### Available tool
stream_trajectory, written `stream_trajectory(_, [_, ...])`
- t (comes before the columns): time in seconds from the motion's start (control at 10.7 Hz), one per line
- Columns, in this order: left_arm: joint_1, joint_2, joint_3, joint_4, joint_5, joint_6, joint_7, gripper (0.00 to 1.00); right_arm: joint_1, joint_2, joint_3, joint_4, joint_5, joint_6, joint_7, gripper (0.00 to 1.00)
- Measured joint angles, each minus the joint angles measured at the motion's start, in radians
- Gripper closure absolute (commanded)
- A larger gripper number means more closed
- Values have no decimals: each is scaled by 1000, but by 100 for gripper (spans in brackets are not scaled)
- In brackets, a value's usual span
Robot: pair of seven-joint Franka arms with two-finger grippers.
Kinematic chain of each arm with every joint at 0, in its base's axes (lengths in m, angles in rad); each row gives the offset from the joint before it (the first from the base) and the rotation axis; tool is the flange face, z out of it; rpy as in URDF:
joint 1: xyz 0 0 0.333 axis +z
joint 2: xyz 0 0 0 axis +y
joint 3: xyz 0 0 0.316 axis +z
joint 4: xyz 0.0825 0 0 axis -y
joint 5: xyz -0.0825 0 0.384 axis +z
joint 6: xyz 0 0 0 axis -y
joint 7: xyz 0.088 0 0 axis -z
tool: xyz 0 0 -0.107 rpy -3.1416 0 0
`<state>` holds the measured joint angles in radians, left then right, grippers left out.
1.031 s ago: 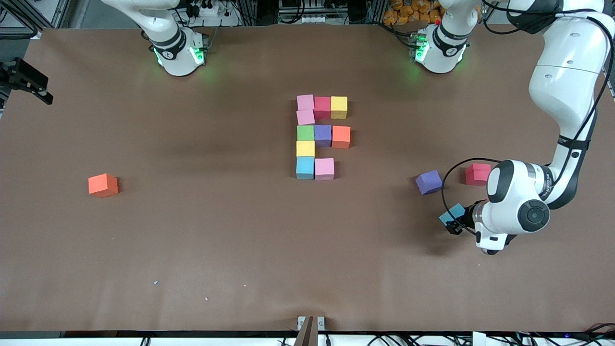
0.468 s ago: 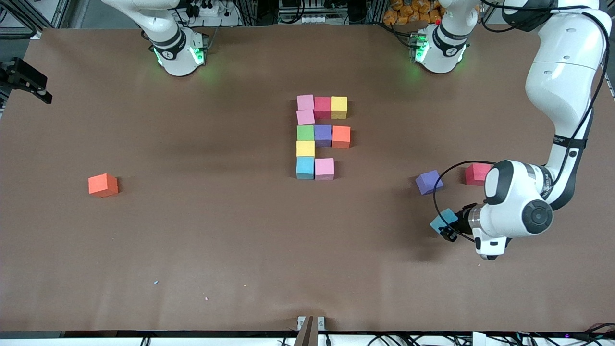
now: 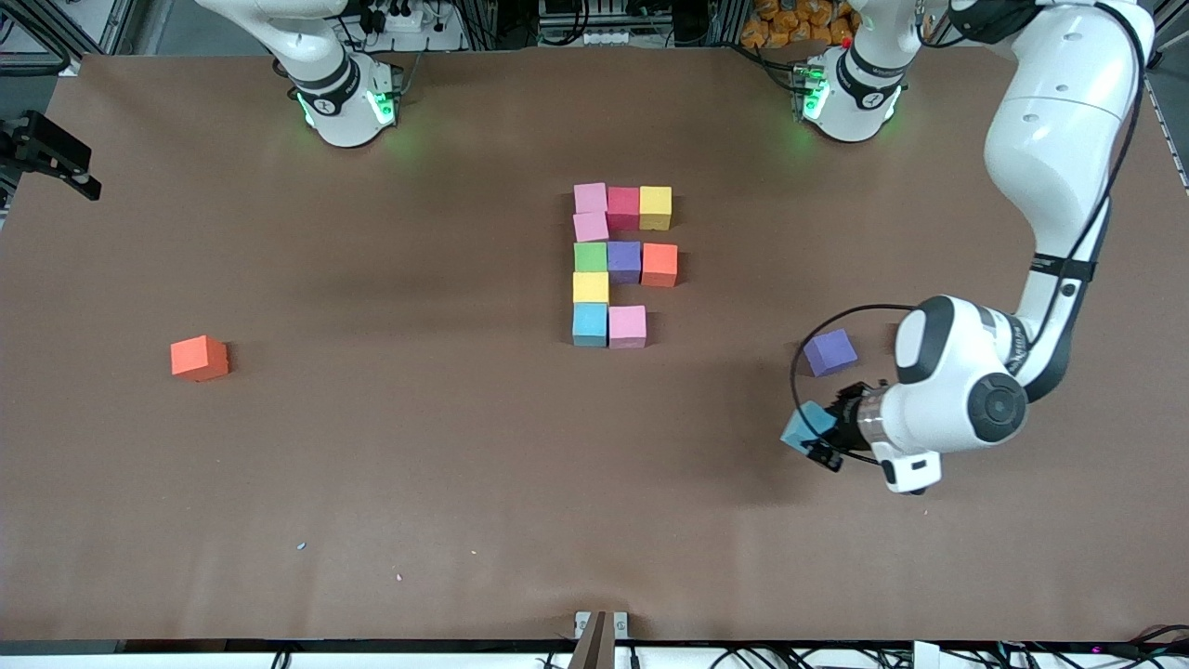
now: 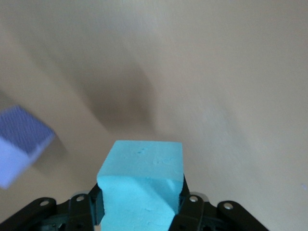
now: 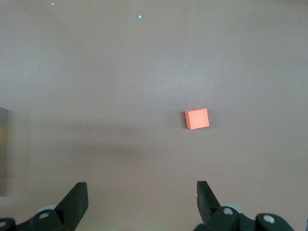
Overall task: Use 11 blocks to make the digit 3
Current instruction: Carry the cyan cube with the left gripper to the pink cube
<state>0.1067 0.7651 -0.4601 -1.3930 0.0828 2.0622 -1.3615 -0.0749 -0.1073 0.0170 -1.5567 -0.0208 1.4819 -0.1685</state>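
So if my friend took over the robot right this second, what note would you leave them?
Left gripper: shut on a light blue foam cube, held over bare table toward the left arm's end.
Right gripper: open, empty, waiting high above the lone orange foam cube.
Done: ten cubes of the blocky digit figure sit mid-table; top and middle rows are full.
Left: the row nearest the front camera has only a blue cube and a pink cube; the held cube could fill its free end beside the pink one.
Spare: a loose purple foam cube beside the left arm.
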Motion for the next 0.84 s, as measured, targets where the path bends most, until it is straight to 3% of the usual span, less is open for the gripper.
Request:
stream_trajectory(0.37, [-41,-51,-24,10,-1,-6,-259,100,0,0,0,-1,0,0,0,0])
stream_trajectory(0.84, [-133,-98,-27,5,-1,-104,-554,100,0,0,0,-2,0,0,0,0])
